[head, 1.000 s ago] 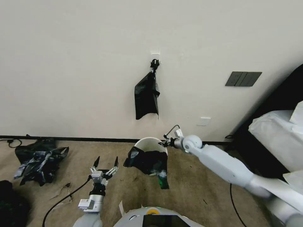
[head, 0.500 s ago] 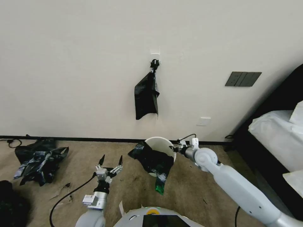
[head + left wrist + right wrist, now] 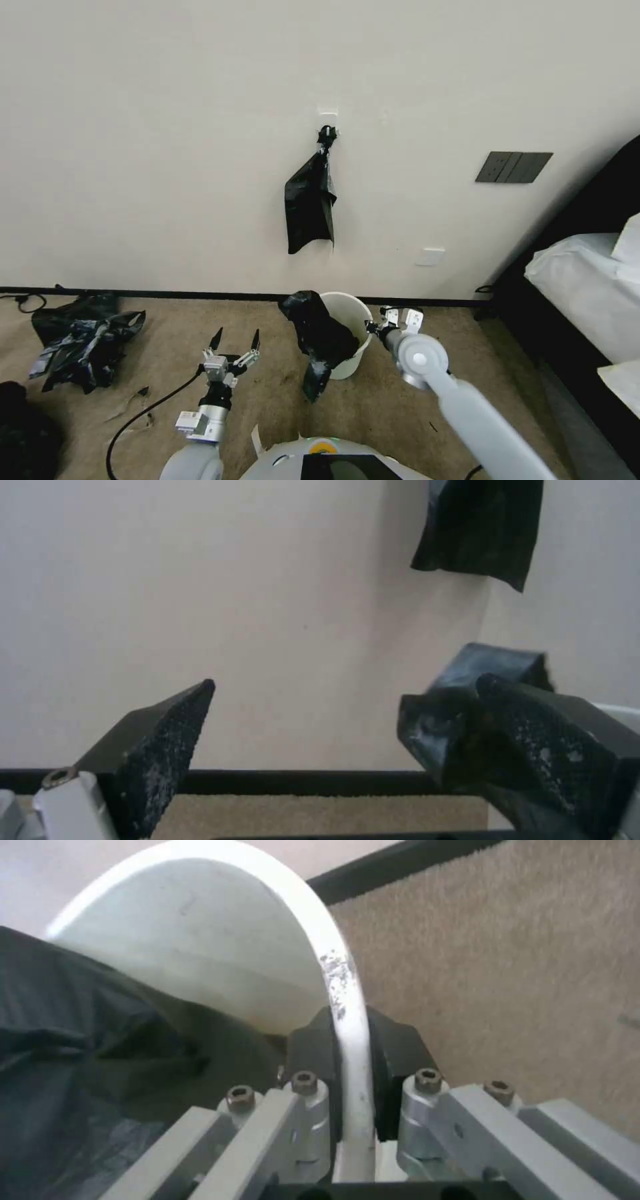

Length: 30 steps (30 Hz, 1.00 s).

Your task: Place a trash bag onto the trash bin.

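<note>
The cream-white trash bin (image 3: pixel 353 319) stands on the carpet by the wall. My right gripper (image 3: pixel 371 327) is shut on its right rim; in the right wrist view the rim (image 3: pixel 345 990) runs between the pads of that gripper (image 3: pixel 352 1080). The glossy black trash bag (image 3: pixel 319 333) hangs crumpled over the bin's left rim, partly inside (image 3: pixel 80 1040) and trailing down the outside to the floor. My left gripper (image 3: pixel 237 333) stands open left of the bin, nothing between its fingers (image 3: pixel 160 750); the bag (image 3: pixel 460 680) shows beyond them.
A knotted black plastic bundle (image 3: pixel 310 207) hangs from a wall hook above the bin. A black pile with blue-grey patches (image 3: pixel 83 337) lies on the floor at left, with a cable (image 3: pixel 147 413) near my left arm. White-covered furniture (image 3: pixel 587 293) stands at right.
My right arm has drawn in, carrying the bin by its rim to the right and more upright. The bag now hangs off the left rim. The left gripper shifted slightly right.
</note>
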### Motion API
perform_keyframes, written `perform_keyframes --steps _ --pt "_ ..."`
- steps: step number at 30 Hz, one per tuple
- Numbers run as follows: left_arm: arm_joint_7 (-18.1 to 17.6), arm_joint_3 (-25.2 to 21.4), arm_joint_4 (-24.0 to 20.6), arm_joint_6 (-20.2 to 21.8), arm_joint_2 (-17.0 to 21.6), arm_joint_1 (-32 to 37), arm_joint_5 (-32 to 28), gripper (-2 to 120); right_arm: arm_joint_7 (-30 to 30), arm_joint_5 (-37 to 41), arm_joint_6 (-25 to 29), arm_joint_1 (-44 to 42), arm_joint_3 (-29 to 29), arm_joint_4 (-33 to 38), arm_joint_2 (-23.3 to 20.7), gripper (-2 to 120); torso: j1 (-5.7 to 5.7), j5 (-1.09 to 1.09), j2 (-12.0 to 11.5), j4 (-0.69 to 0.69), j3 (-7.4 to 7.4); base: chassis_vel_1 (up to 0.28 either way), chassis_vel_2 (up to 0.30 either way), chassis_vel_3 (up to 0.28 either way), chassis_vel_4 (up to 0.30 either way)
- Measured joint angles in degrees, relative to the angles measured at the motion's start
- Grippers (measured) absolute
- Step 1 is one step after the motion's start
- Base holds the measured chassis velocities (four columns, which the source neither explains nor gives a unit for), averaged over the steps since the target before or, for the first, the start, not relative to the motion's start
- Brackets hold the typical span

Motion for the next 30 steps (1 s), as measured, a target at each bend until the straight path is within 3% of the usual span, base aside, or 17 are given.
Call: perform_keyframes --steps 10,24,30 --pt "0.0 -0.24 -0.2 0.13 -0.05 -0.27 -0.12 100 -2.24 -7.84 6.39 -5.09 0.17 -1.38 7.43 7 0.0 -0.02 0.0 -0.02 -0.01 0.0 0.0 0.0 0.0" --pt "-0.01 0.19 0.08 0.09 -0.11 -0.61 -0.25 100 -6.56 -13.52 7.09 -9.4 -0.04 -0.27 8.14 8 0.0 0.02 0.01 -0.01 -0.01 0.0 0.0 0.0 0.0" --pt "-0.01 0.35 0.09 0.01 -0.33 -0.63 -0.26 100 -6.99 -13.92 6.14 -9.34 -0.48 0.94 7.64 27 0.01 0.03 0.0 0.01 0.01 0.0 0.0 0.0 0.0"
